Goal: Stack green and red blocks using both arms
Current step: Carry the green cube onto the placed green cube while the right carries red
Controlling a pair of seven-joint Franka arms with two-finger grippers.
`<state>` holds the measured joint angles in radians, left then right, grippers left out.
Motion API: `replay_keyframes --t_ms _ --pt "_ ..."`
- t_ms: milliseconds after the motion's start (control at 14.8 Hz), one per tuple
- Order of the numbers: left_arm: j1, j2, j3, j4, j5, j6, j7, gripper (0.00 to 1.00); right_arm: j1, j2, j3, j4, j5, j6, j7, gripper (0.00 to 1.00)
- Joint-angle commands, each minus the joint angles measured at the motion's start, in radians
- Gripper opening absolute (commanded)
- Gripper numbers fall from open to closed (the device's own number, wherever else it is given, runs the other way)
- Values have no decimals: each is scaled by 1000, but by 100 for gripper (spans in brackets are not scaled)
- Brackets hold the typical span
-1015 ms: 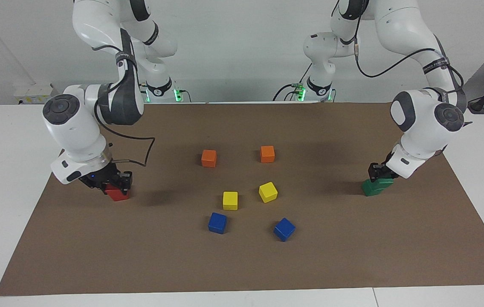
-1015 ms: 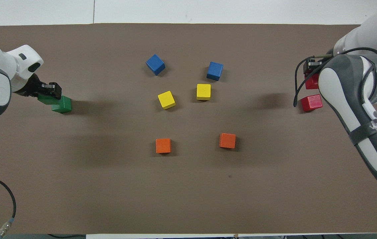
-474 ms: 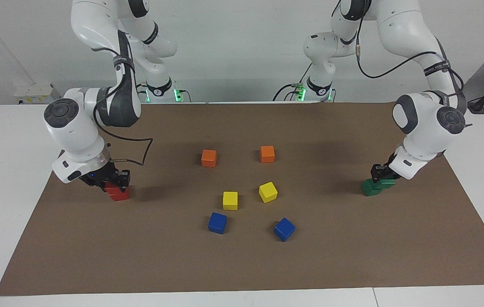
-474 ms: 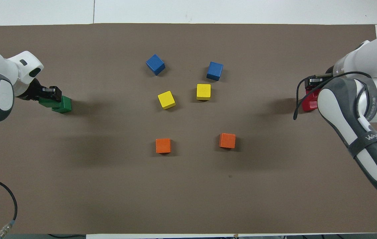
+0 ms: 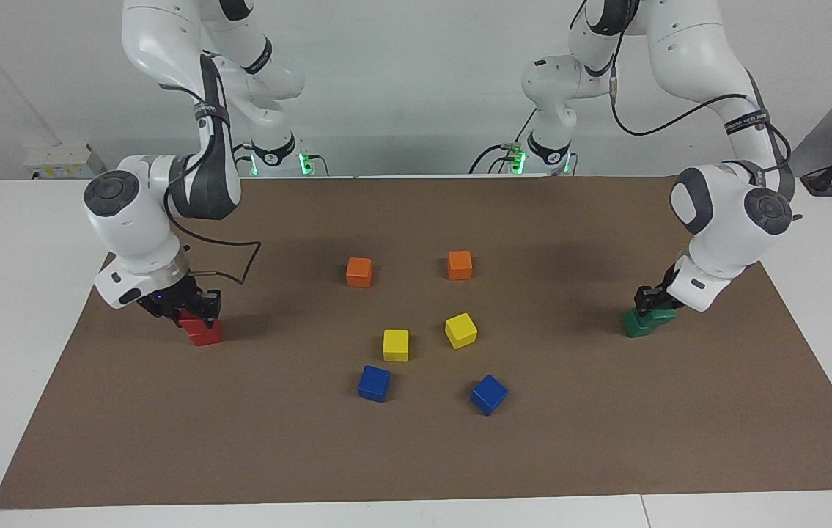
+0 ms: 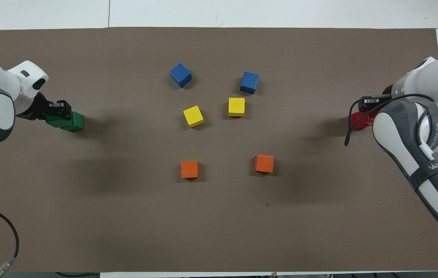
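Overhead view: green blocks (image 6: pixel 73 121) near mat (image 6: pixel 219 231) edge.

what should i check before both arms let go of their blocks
1. Left gripper shut on upper green block: ok.
2. Right gripper shut on upper red block: ok.
3. Upper green block over lower green block, at the left arm's end of the mat: ok, though it sits offset toward the mat's left edge.
4. Upper red block over lower red block, at the right arm's end: ok.
5. Each held block fully resting on the one below: cannot tell.
6. Orange, yellow and blue cubes apart from both stacks, mid-mat: ok.
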<state>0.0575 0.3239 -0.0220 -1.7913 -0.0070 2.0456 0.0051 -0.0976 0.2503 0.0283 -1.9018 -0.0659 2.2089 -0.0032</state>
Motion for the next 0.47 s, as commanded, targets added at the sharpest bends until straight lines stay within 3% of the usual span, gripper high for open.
replay_keyframes --t_ms 0,406 --pt "8 -23 -6 -36 -18 24 -14 0 -21 -43 13 -65 5 37 -35 0" --pt "7 -28 -6 -63 -19 51 -14 0 -21 -54 13 -114 5 87 -64 0"
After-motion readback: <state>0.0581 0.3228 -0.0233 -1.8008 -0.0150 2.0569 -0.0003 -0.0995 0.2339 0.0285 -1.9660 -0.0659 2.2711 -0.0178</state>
